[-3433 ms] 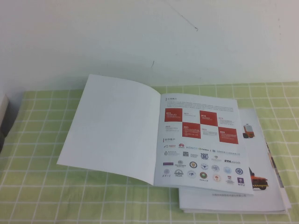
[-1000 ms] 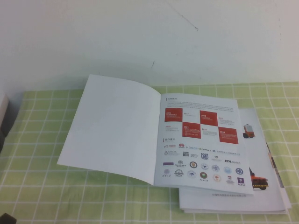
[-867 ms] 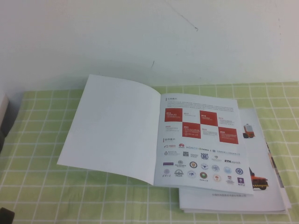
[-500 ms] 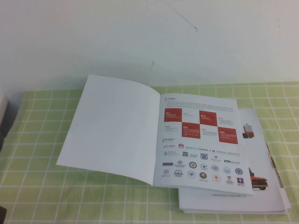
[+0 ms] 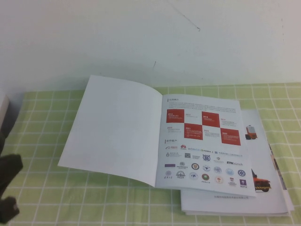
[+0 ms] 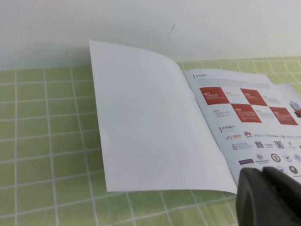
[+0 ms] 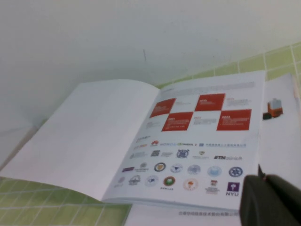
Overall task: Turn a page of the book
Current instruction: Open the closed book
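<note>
Left gripper now raised higher above the table; book (image 5: 155, 136) unmoved.

On the page (image 7: 197, 146) of the open book (image 5: 155, 141), the logo rows include "NYU" on a purple square (image 7: 232, 189), "ETH zürich" (image 7: 226, 158) and the Huawei emblem (image 7: 154, 143); other print is too small to read.

light: bright, even | shadows: faint | focus: soft, right wrist view blurriest
</note>
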